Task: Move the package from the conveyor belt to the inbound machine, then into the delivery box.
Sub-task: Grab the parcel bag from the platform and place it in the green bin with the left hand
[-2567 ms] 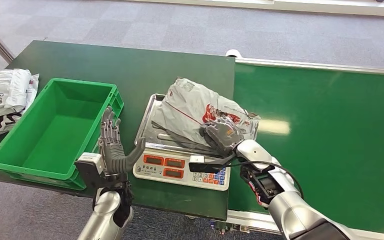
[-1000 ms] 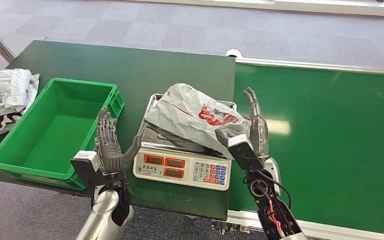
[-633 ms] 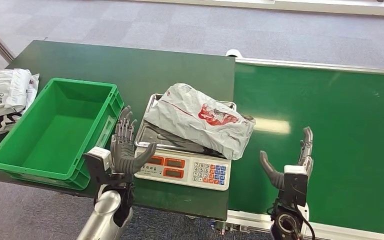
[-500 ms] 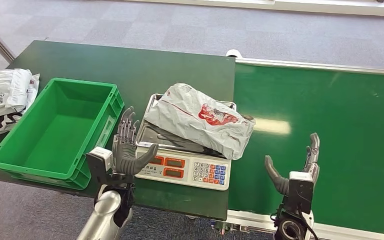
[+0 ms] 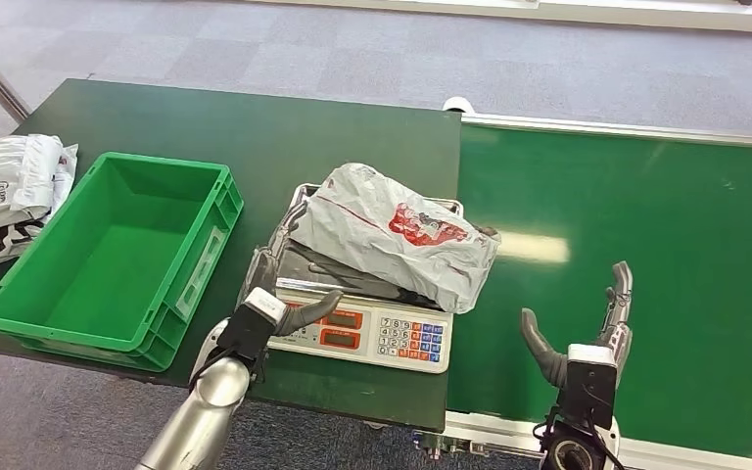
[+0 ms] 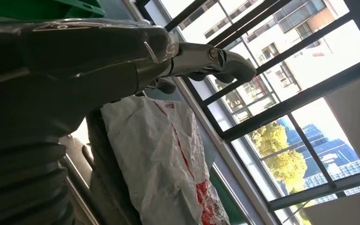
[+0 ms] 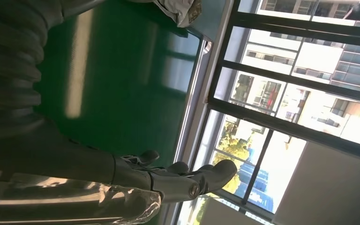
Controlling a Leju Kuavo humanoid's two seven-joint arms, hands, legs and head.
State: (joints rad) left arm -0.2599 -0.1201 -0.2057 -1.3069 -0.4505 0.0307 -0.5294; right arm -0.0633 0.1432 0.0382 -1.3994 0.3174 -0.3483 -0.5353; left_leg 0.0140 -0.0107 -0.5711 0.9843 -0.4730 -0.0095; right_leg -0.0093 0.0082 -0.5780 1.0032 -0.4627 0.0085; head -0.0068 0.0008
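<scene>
I have the left hand (image 5: 279, 279) spread and empty at the grey package's (image 5: 392, 230) nine o'clock on the scale (image 5: 357, 328), ready to grasp; right hand (image 5: 587, 338) idles open over the conveyor belt (image 5: 646, 245).

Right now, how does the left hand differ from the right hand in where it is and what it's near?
The left hand reaches along the scale's tray beside the package; the right hand hovers above the conveyor belt, apart from the package. Both point forward and tilt upward about equally. Both are spread and hold nothing.
</scene>
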